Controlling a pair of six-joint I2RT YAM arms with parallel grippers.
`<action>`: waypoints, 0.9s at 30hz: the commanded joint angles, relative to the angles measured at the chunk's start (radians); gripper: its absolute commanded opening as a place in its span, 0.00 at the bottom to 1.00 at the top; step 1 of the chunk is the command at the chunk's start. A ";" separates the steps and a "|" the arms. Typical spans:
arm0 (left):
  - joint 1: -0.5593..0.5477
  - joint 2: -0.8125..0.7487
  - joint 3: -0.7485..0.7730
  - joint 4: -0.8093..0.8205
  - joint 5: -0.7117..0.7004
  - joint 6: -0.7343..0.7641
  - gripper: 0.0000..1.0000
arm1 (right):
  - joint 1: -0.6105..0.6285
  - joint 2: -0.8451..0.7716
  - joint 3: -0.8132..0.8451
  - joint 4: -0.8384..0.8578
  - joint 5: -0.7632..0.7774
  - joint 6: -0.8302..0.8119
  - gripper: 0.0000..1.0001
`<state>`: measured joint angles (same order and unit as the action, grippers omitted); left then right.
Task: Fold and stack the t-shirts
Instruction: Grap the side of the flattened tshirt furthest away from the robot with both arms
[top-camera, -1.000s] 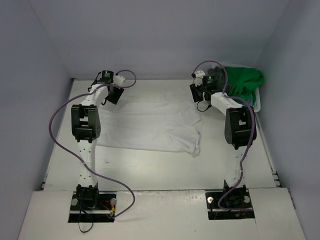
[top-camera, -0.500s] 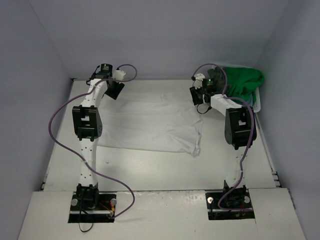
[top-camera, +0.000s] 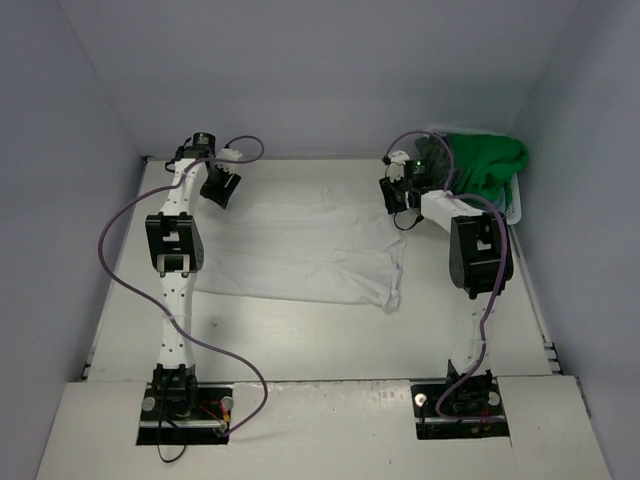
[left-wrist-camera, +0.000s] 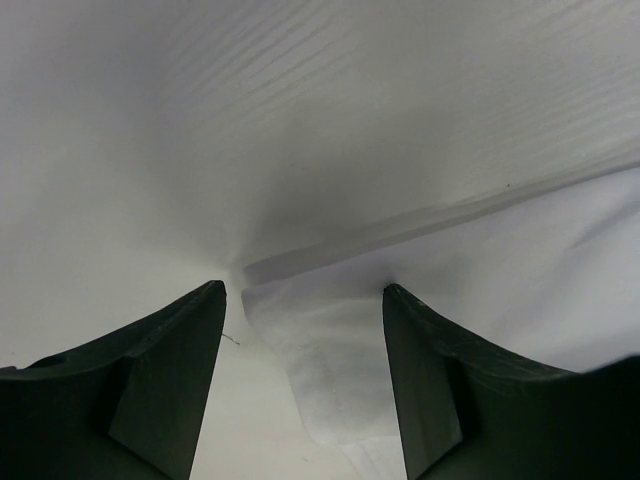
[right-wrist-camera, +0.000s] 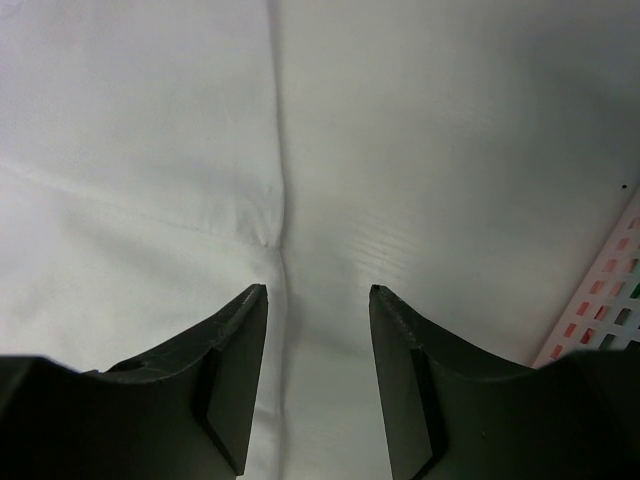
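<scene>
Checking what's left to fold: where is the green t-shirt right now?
In the top view, the green t-shirt is heaped in the white basket at the table's far right corner, just behind the right gripper.

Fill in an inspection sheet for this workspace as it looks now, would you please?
Surface: white table, matte.
Job's things: white t-shirt spread flat mid-table, its near right corner rumpled; green t-shirt heaped in the basket at the far right corner.
Clutter: nothing seen.
Hands: left hand open over the white t-shirt's far left edge; right hand open over its far right edge, beside the basket; neither grips cloth.
Cables: purple cables loop loosely beside each arm.
Surroundings: plain grey-blue walls on three sides.
</scene>
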<state>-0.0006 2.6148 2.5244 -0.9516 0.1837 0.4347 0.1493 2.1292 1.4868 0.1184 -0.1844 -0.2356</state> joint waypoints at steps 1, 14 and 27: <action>-0.004 -0.039 0.077 -0.045 0.022 0.025 0.59 | -0.007 -0.089 0.003 0.063 -0.007 0.007 0.42; -0.004 -0.006 0.051 -0.039 0.046 0.022 0.59 | -0.014 -0.101 -0.017 0.066 -0.027 0.016 0.42; -0.004 0.007 0.014 0.008 0.062 -0.008 0.22 | -0.017 -0.101 -0.036 0.086 -0.072 0.024 0.41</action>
<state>-0.0029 2.6335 2.5431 -0.9684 0.2436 0.4313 0.1379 2.1132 1.4494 0.1356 -0.2295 -0.2234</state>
